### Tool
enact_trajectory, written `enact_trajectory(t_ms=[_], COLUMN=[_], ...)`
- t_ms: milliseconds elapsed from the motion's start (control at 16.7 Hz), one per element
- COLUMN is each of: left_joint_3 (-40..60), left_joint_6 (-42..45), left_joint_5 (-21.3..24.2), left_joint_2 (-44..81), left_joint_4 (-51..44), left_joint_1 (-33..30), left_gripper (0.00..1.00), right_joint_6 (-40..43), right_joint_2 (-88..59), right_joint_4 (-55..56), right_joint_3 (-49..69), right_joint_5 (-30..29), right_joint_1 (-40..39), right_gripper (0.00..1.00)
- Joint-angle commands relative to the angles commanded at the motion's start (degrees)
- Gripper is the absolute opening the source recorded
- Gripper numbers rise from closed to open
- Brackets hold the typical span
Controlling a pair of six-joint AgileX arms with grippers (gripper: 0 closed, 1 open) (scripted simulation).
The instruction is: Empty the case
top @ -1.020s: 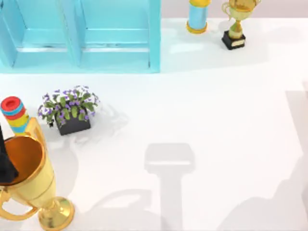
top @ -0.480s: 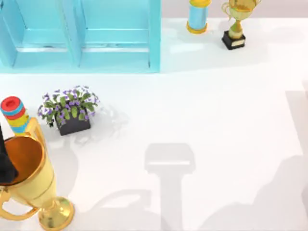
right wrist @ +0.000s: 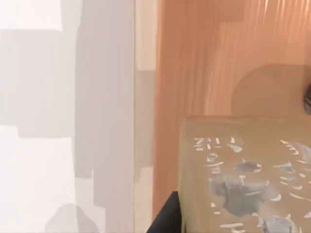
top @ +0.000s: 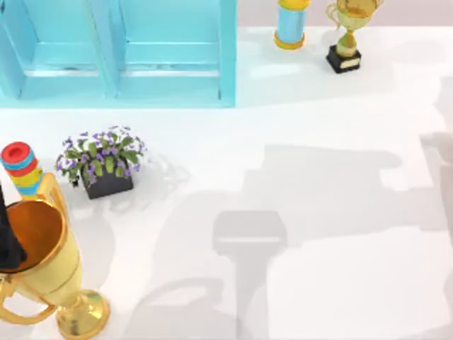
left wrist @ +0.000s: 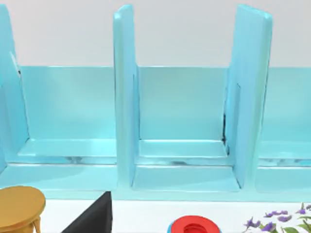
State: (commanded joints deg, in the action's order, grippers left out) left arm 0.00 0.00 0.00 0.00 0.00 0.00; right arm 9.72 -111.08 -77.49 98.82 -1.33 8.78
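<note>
A white table (top: 318, 127) carries broad grey shadows. At nine o'clock stands a striped stack of rings (top: 21, 168) above a big gold cup (top: 42, 269), where part of the left arm is dark against the cup; I cannot tell its jaws. A potted flower (top: 102, 163) sits beside. The case (top: 120, 53) is at eleven o'clock, its visible compartments bare. At one o'clock stand a blue cylinder (top: 290, 25) and a small trophy (top: 347, 39)

White table (top: 318, 177) carries: turquoise case (top: 127, 53) at back-left, flower pot (top: 102, 166), gold trophy (top: 49, 276), striped cylinder (top: 21, 166), blue cylinder (top: 290, 25), sm. trophy (top: 347, 35).
</note>
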Motion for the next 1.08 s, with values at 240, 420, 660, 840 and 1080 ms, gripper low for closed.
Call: enact_trajectory(t_ms=[240,420,660,840,1080], left_joint_3=[0.00,0.00,0.00,0.00,0.00], left_joint_6=[0.00,0.00,0.00,0.00,0.00], left_joint_5=[0.00,0.00,0.00,0.00,0.00], left_joint_2=[0.00,0.00,0.00,0.00,0.00], left_joint_4=[0.00,0.00,0.00,0.00,0.00], left_joint_1=[0.00,0.00,0.00,0.00,0.00], left_gripper=[1.00,1.00,1.00,1.00,1.00], right_joint_6=[-12.37,-19.53,-24.93,-25.89,-25.93], right_joint_2=[-10.46,-17.41,-23.51,-25.06,-24.93], right_joint_4=[0.93,1.45,1.90,1.61,1.81], right_joint_3=[10.55,17.04,22.35,23.34,22.92], right_joint_5=[-0.13,0.13,0.62,1.04,1.10], right_joint_1=[-12.50,-18.82,-22.56,-22.98,-22.70], right_gripper=[0.00,0.00,0.00,0.00,0.00])
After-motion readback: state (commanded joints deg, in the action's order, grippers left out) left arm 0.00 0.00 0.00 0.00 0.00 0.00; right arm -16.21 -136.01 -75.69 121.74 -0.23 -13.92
